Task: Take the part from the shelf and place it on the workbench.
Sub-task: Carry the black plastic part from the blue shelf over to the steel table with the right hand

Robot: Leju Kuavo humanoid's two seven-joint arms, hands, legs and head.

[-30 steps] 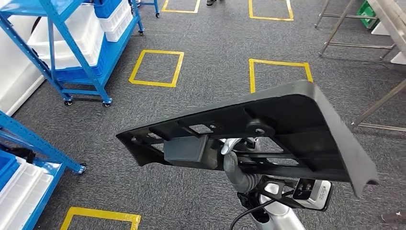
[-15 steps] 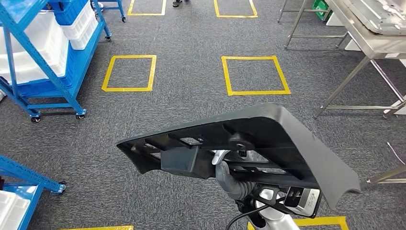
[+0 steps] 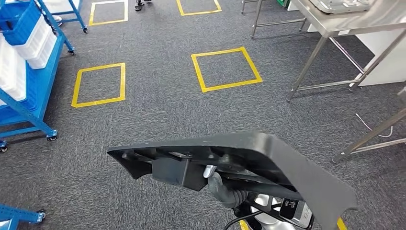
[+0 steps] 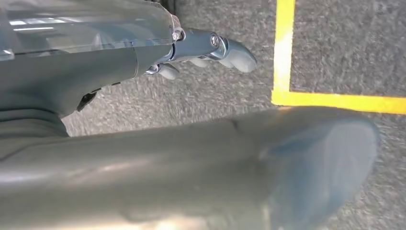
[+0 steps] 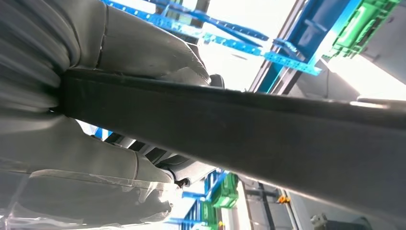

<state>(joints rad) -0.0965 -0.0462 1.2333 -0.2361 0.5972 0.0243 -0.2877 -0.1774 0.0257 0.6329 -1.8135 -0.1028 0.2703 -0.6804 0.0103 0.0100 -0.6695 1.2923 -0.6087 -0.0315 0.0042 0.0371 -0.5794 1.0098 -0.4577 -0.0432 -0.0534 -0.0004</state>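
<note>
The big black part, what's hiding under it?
Under the black part the right hand holds it up, above grey carpet. The part covers most of the arm and the floor directly below.

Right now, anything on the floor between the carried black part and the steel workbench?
Head view: bare grey carpet between the black part and the workbench legs, apart from one yellow tape square and a thin cable beside the legs.

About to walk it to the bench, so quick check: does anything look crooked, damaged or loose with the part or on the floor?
Nothing looks damaged or spilled. The black part sits tilted in the right hand, held from beneath near its middle, with long ends overhanging either side. A thin cable lies on the carpet beside the workbench legs.
</note>
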